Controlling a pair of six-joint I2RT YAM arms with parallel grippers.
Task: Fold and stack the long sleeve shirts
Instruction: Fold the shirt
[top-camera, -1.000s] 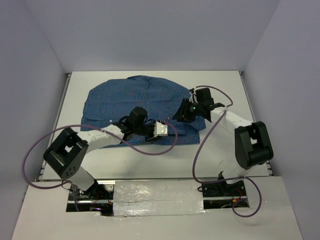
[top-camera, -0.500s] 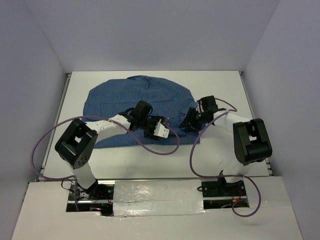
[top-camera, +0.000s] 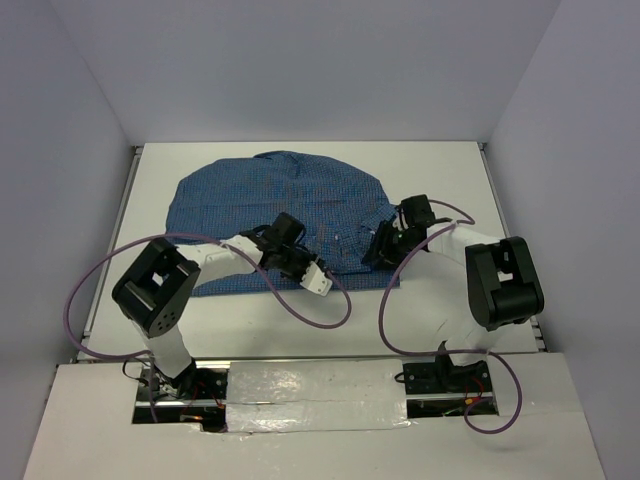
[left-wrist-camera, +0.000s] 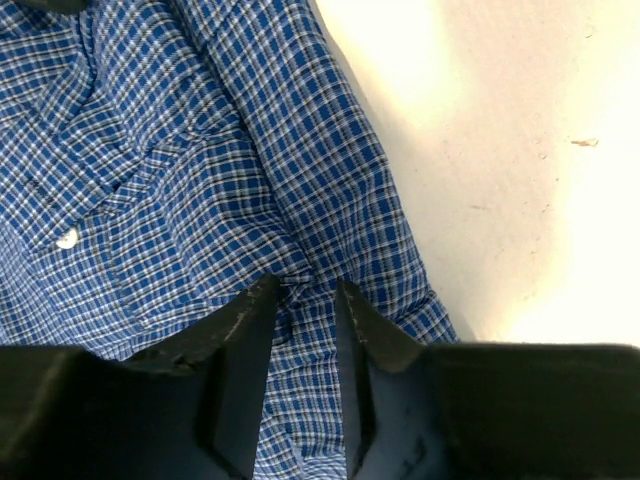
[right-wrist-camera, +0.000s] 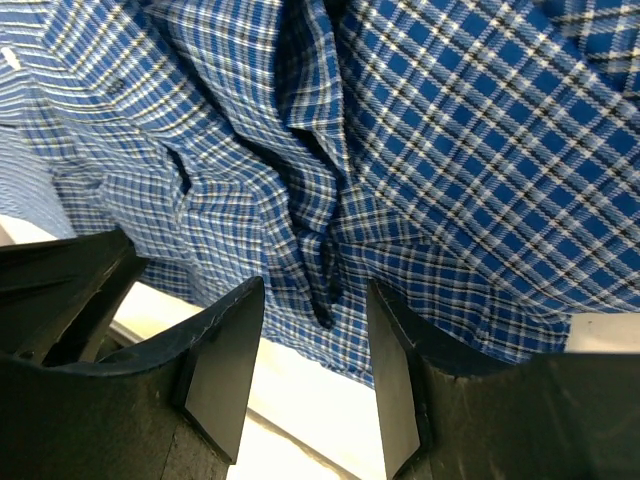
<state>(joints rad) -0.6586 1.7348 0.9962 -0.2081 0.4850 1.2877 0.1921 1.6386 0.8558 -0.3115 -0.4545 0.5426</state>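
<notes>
The long sleeve shirt (top-camera: 270, 195), blue and finely checked, lies spread across the middle of the table. My left gripper (top-camera: 300, 262) sits low on its near hem, just left of centre. In the left wrist view, its partly open jaws (left-wrist-camera: 305, 295) are closing around a puckered ridge of the shirt (left-wrist-camera: 200, 150); a white button (left-wrist-camera: 67, 239) shows to the left. At the shirt's near right corner, my right gripper (top-camera: 378, 245) stands open. In the right wrist view, its fingers (right-wrist-camera: 315, 290) straddle a dark fold of the cloth (right-wrist-camera: 480, 150) without touching it.
The white table (top-camera: 450, 180) shows bare beyond the shirt's right edge and along the near side. Purple cables (top-camera: 330, 310) loop from both arms over the near table. Grey walls close in the left, right and back.
My right gripper has come nearer and lower, onto the shirt's near right corner. My left gripper shifted slightly toward the near hem; its jaws widened, then narrowed on the cloth.
</notes>
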